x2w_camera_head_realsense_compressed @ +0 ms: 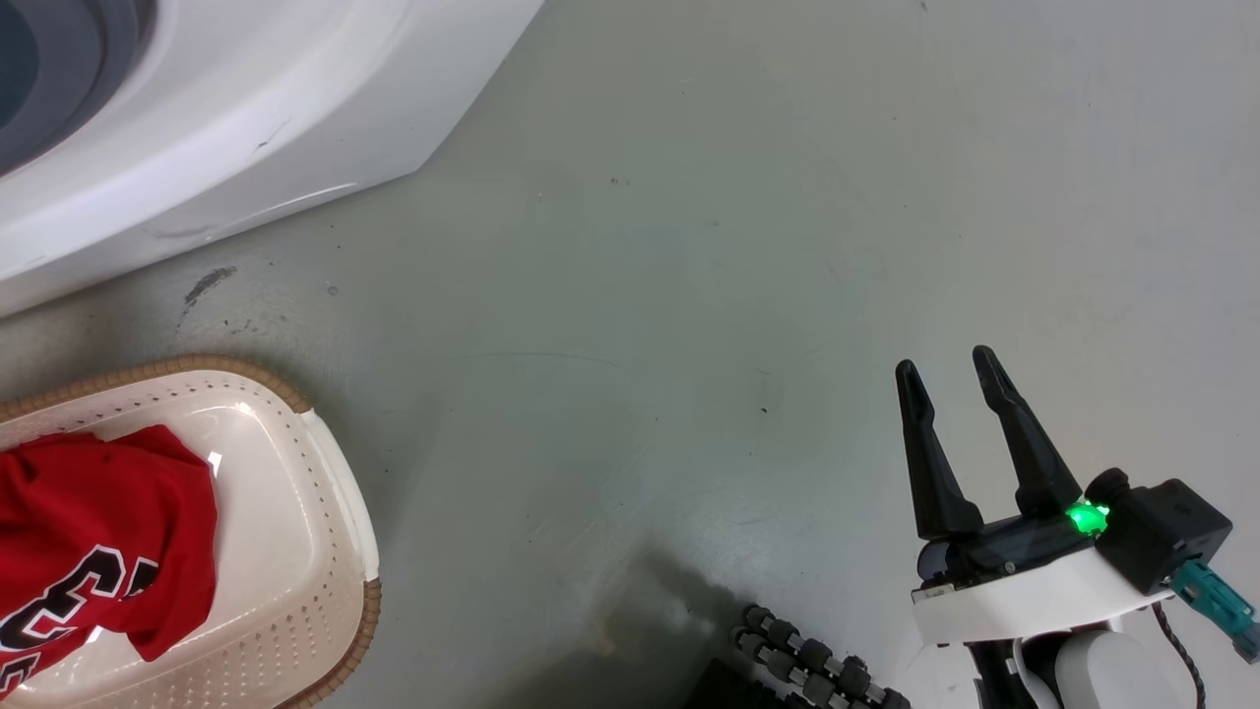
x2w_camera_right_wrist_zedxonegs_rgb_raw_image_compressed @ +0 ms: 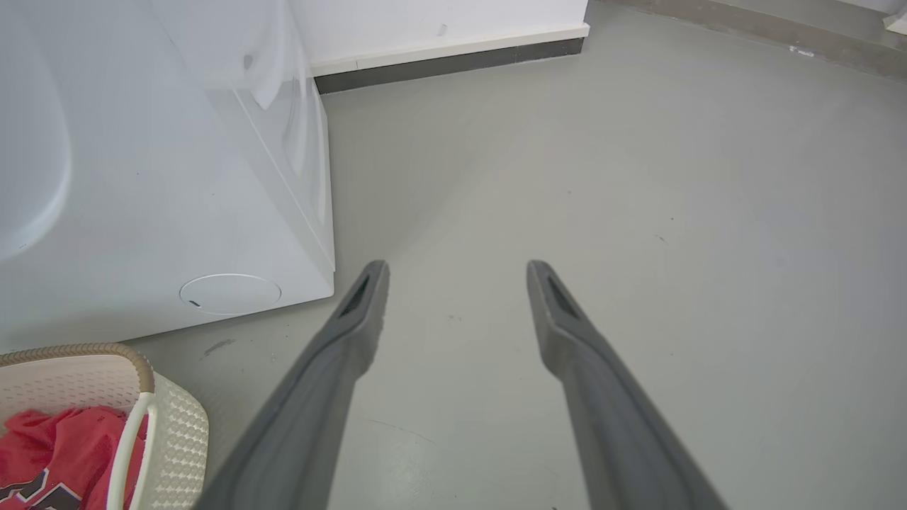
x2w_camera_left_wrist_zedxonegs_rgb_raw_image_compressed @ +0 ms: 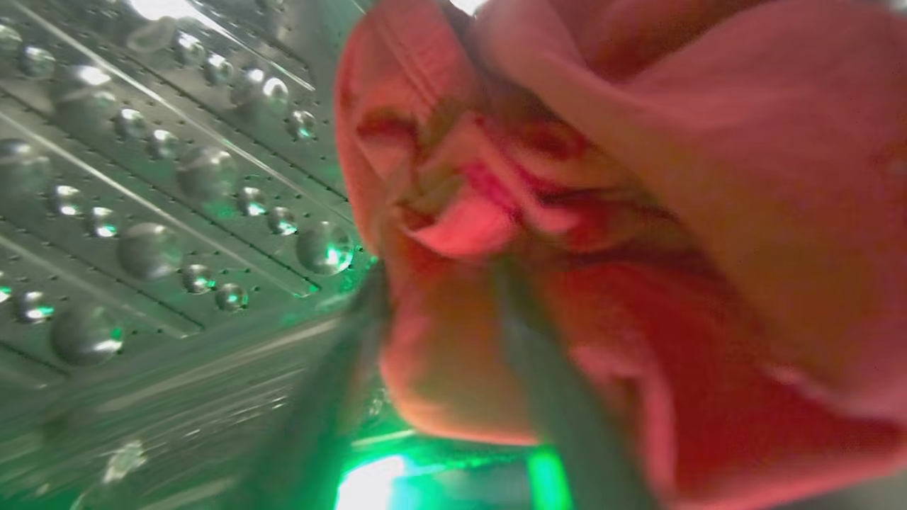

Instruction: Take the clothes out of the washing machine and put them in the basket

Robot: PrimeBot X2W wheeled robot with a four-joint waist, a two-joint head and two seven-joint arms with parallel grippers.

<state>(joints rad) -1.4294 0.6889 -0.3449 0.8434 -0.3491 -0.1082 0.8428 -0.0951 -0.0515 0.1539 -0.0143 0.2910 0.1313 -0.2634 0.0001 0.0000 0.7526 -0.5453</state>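
Well, your left pincer (x2w_camera_left_wrist_zedxonegs_rgb_raw_image_compressed: 439,278) is in the drum (x2w_camera_left_wrist_zedxonegs_rgb_raw_image_compressed: 142,212), garment (x2w_camera_left_wrist_zedxonegs_rgb_raw_image_compressed: 673,212) dead ahead between its fingers (x2w_camera_left_wrist_zedxonegs_rgb_raw_image_compressed: 556,397) — grip unclear; right pincer (x2w_camera_head_realsense_compressed: 945,362) gapes open.

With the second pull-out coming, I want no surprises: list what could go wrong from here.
1. The left hand straddles a fold of the red garment in the drum, but the view is blurred; a shallow grip could slip.
2. The basket already holds a shirt; a trailing end may land on the floor.
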